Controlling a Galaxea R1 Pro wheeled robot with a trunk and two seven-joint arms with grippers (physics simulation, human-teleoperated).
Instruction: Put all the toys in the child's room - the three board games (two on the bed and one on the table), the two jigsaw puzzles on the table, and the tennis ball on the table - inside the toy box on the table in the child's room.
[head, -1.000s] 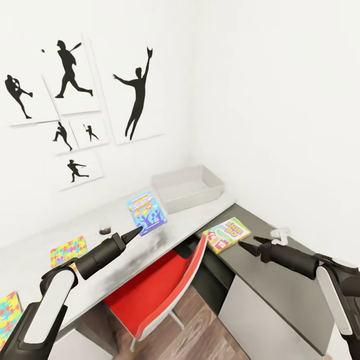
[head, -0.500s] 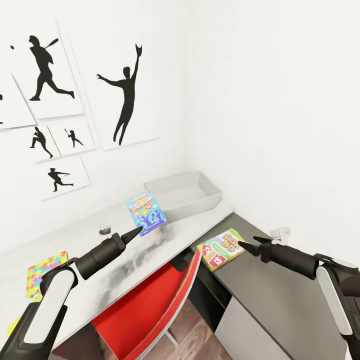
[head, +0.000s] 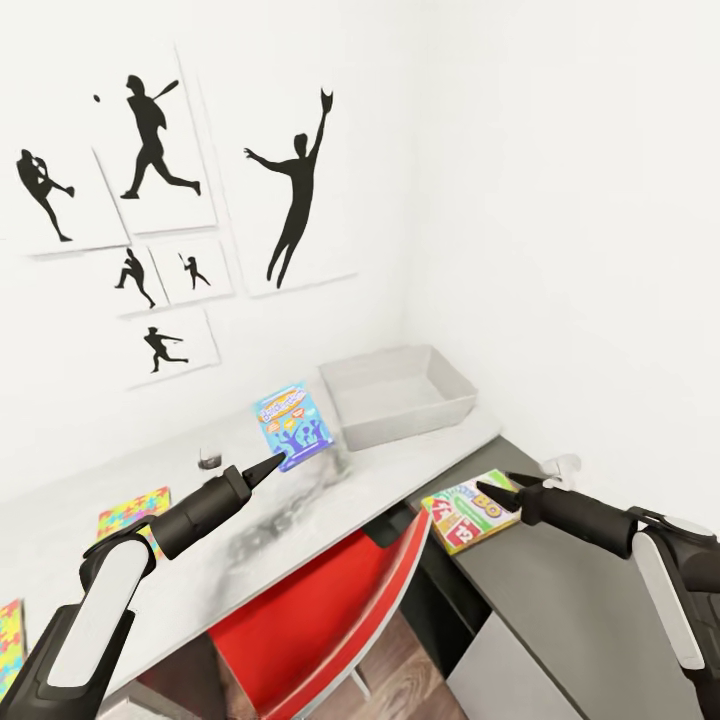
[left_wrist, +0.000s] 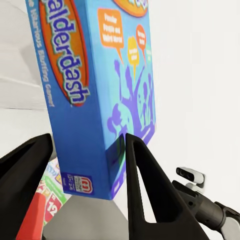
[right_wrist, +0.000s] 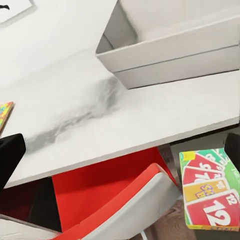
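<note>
My left gripper (head: 272, 464) is shut on the blue board game (head: 293, 430) and holds it upright above the pale grey table (head: 385, 462). In the left wrist view the blue box (left_wrist: 95, 95) is pinched between both fingers. The light-grey toy box (head: 400, 395) stands in the table's far corner, beyond the held game. The rainbow SKIP-BO game (head: 468, 512) lies flat on the lower dark-grey cabinet top (head: 560, 585). My right gripper (head: 500, 487) hovers open just over its right side. Two jigsaw puzzles (head: 132, 508) (head: 8, 632) lie on the table at the left.
A red chair (head: 310, 610) is tucked under the table between my arms. The small dark cup-like object (head: 209, 458) by the left gripper is that arm's wrist camera. The white object (head: 560, 466) by the right gripper is that arm's wrist camera. Baseball silhouettes (head: 295, 190) hang above.
The whole picture has swung left and then back right, so the camera moved. Both arms keep their pose, and the blue game stays in the left gripper.
</note>
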